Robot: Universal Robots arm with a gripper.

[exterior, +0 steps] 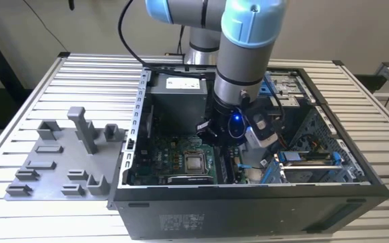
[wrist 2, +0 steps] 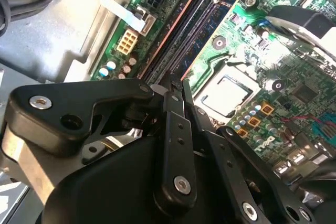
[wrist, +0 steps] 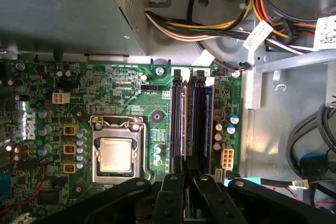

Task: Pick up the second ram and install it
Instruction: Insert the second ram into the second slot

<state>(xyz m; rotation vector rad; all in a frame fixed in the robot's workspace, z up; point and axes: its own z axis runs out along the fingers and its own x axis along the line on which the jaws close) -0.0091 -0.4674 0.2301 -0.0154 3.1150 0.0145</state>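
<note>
The arm reaches down into the open computer case point(exterior: 248, 202), which stands on the slatted tabletop point(exterior: 79, 76). In the first wrist view the hand point(wrist: 185, 170) hangs over the green motherboard point(wrist: 121, 93), above the end of the memory slots that lies farthest from the power supply point(wrist: 63, 9). Its two fingers point(wrist 2: 177, 129) are pressed together, tips meeting, and nothing shows pinched between them.

The second ram point(wrist: 208, 119) looks to be the dark blue-green stick standing on edge in the slot bank, beside the processor socket point(wrist: 116, 153). Its long axis runs straight away from the power supply, parallel to the neighbouring slots. The second wrist view shows the same stick as a blue strip running off from the fingertips.

So the stick lies just beside and ahead of the closed tips, lengthwise along the line towards the power supply. The tips are nearer its far end than its middle. Whether it is fully seated, or whether the tips touch it, I cannot tell.

The grey holder tray point(exterior: 59, 167) sits on the tabletop outside the case, well apart from the power supply.
</note>
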